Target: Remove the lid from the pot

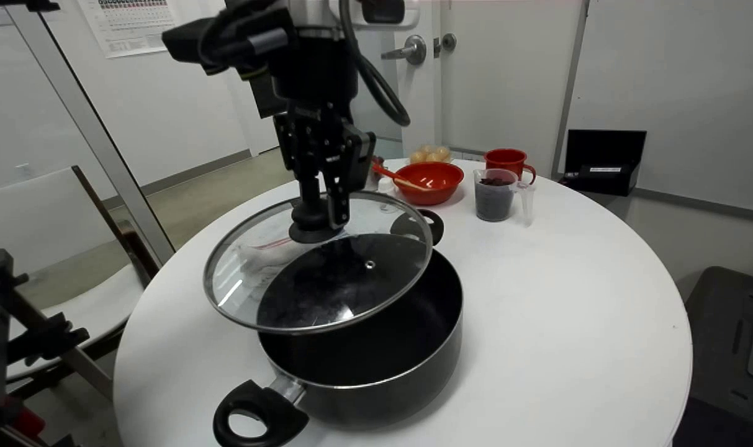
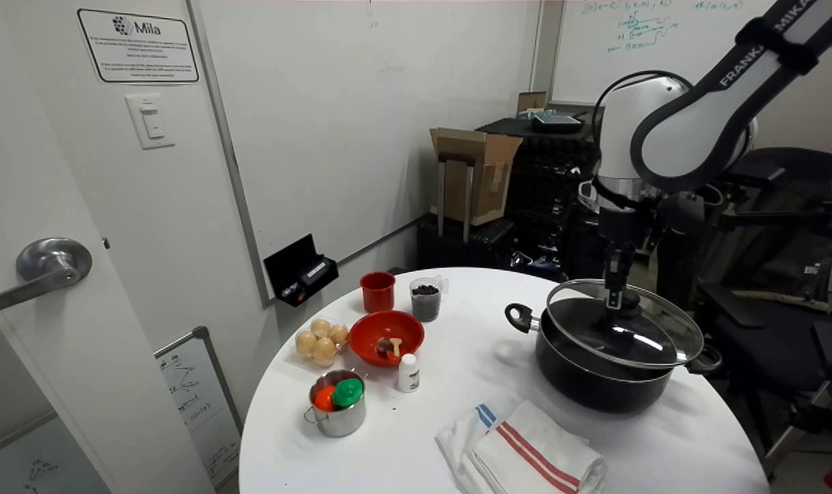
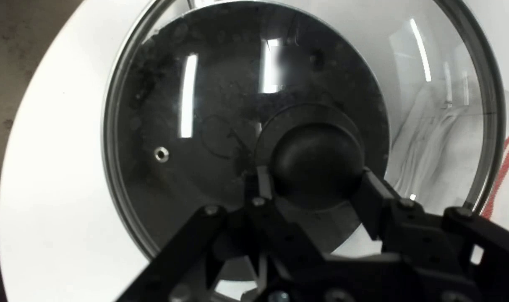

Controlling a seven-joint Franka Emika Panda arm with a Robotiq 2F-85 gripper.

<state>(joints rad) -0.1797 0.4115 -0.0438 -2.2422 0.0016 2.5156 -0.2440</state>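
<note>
One lid [image 1: 333, 273] hangs from one claw [image 3: 319, 180] above one pot [image 1: 401, 391] that has two handles [image 1: 289, 424]. Also on the white table [image 1: 575, 285], counted in an exterior view, are one red bowl [image 2: 367, 329], one red mug [image 2: 378, 295] beyond it, one measuring cup [image 2: 426, 312] of dark bits right of the mug, one white bottle [image 2: 409, 376] by the bowl's near right side, and, at the near left, one small metal pan [image 2: 343, 422] with one orange-red piece [image 2: 324, 398] and one green piece [image 2: 348, 392] in it. At least four tan balls [image 2: 325, 351] sit left of the bowl. A white cloth [image 2: 525, 446] lies near, with blue stripes at its left and red at its right; whether it is one cloth or two, I cannot tell.

The claw is drawn in narrow: its two fingers [image 3: 371, 209] stand against opposite sides of the lid's one black knob [image 3: 317, 159], and it holds the lid by that.

The lid is round clear glass with a grey metal rim [image 1: 302, 331] and one small metal-ringed hole [image 3: 161, 154], left of the knob in the wrist view. Bright streaks of light and small specks show on the glass, and the pot's dark inside shows through. It is off the pot and over it, left of the pot's middle in an exterior view, so the pot's right part [image 1: 429, 310] stands uncovered. The pot is wide and black.
</note>
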